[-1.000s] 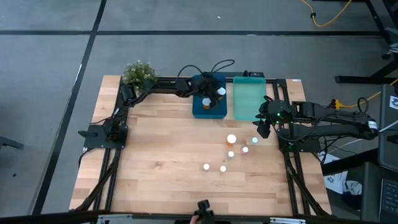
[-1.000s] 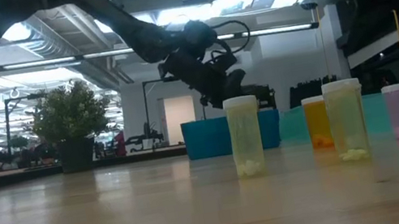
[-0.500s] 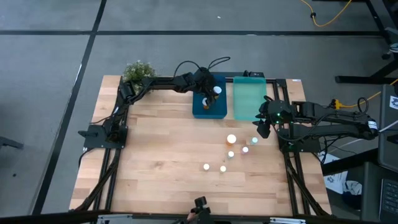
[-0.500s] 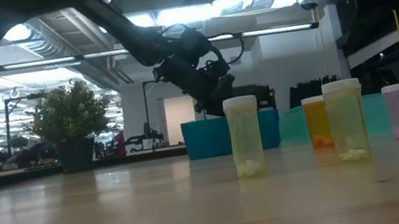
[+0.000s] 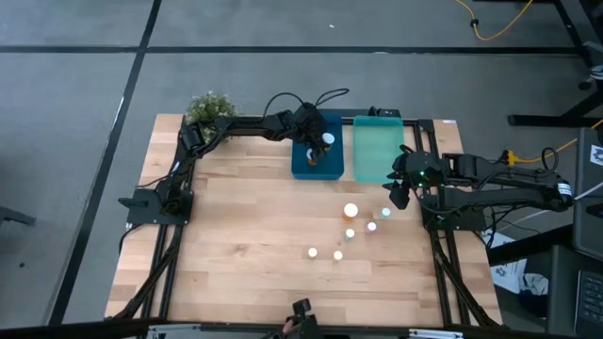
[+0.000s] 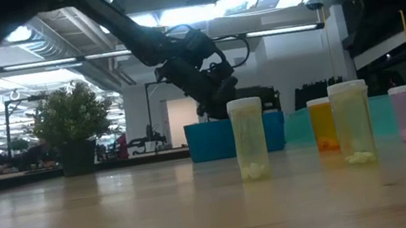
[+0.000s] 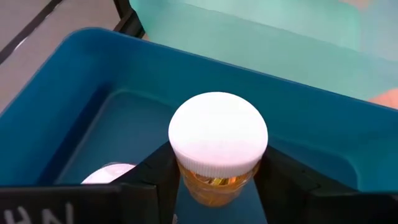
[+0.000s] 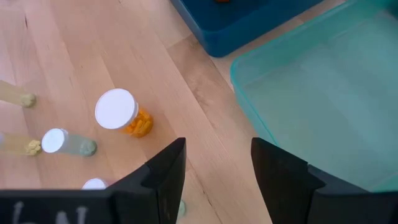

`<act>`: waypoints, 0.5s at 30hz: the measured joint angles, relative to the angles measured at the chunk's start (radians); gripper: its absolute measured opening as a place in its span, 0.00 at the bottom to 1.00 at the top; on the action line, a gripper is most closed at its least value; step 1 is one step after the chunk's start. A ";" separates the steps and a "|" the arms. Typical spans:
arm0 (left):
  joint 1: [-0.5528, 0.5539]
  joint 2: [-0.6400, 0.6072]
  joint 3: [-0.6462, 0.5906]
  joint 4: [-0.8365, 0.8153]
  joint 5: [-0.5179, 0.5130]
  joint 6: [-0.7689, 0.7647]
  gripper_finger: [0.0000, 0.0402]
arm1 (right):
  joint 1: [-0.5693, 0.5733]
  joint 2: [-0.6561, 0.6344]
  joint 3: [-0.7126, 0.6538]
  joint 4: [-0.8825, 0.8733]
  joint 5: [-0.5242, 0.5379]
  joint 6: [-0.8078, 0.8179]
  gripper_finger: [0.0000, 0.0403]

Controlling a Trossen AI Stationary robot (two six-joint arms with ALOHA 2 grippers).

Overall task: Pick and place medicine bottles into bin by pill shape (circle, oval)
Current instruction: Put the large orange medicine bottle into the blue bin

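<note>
The left hand (image 5: 320, 141) is reaching over the dark blue tray (image 5: 303, 168) at the far side of the tabletop (image 5: 245, 226), and its two fingers (image 7: 155, 174) are opening around an amber bottle (image 7: 218, 140) with a white cap, letting go of it inside that tray. In the left wrist view the bottle is standing upright between the fingers, with orange contents showing under the cap, and a second white cap (image 7: 109, 173) is lying lower down in the same tray, partly hidden behind the hand. From above, one more amber bottle (image 5: 312, 157) is sitting in the dark blue tray, nearer the front wall. The teal tray (image 5: 377, 151) is lying just beside the dark blue tray, on its right, with nothing visible in it. The right hand (image 5: 399, 193) is hanging near the front right corner of the teal tray, its fingers (image 8: 165, 171) standing apart and grasping nothing. On the bare tabletop in front of the teal tray, a larger amber bottle (image 5: 350, 212) is standing with five smaller bottles scattered close by (image 5: 385, 213) (image 5: 371, 226) (image 5: 350, 234) (image 5: 337, 255) (image 5: 312, 252). In the low view several of these are standing upright in front of the trays (image 6: 250, 139). A small potted plant (image 5: 209, 109) is sitting at the far left corner of the tabletop, well apart from the dark blue tray.
</note>
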 joint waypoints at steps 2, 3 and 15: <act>0.000 0.000 0.000 -0.005 0.000 0.000 0.43 | 0.000 0.000 0.000 0.000 0.000 0.000 0.45; 0.000 0.000 0.000 -0.007 0.000 0.000 0.44 | 0.000 0.000 0.000 0.000 0.000 0.000 0.45; -0.003 0.000 0.000 -0.019 0.000 -0.001 0.57 | 0.000 0.000 0.000 0.000 0.000 0.000 0.45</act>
